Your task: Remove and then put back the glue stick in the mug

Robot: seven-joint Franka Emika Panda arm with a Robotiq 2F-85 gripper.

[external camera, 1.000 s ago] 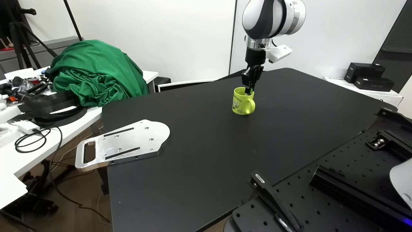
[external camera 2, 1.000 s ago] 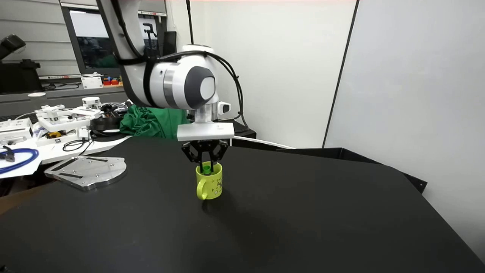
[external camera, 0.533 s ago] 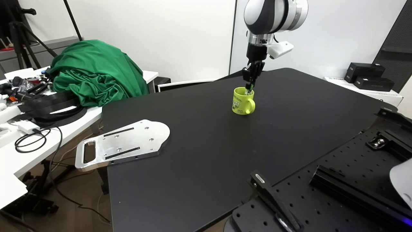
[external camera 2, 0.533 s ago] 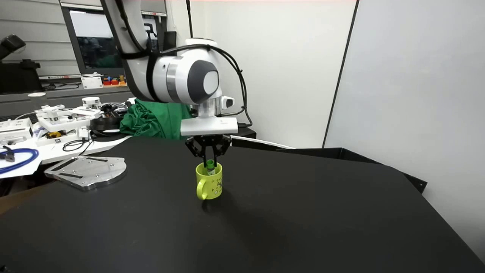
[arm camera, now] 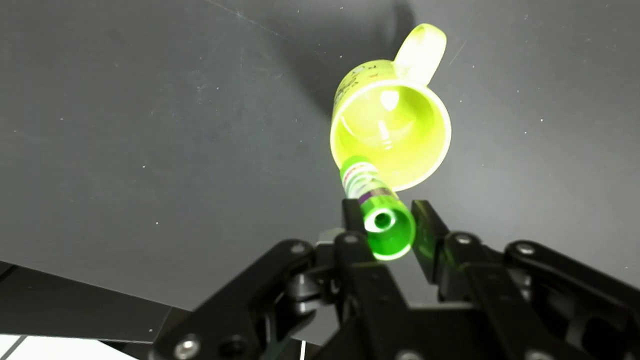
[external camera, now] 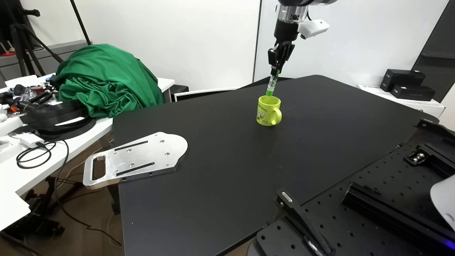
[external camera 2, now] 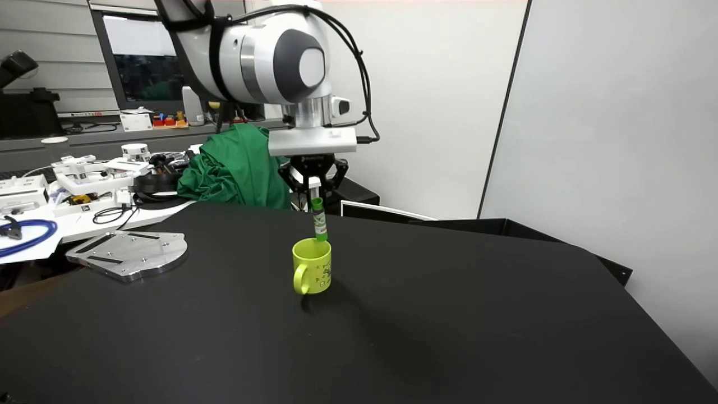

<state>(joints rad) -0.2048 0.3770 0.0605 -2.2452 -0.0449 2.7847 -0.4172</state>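
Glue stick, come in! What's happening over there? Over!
Gripper shut on glue stick. It's tilted, out of mug. Bottom end close to mug's edge, can't tell if touching. Nothing else seen in the way.

Smooth glossy mug (external camera 2: 312,272), shiny plastic glue stick (external camera 2: 320,223), matt tabletop (external camera 2: 449,314), smooth metal plate (external camera: 143,153), creased cloth (external camera: 110,78).
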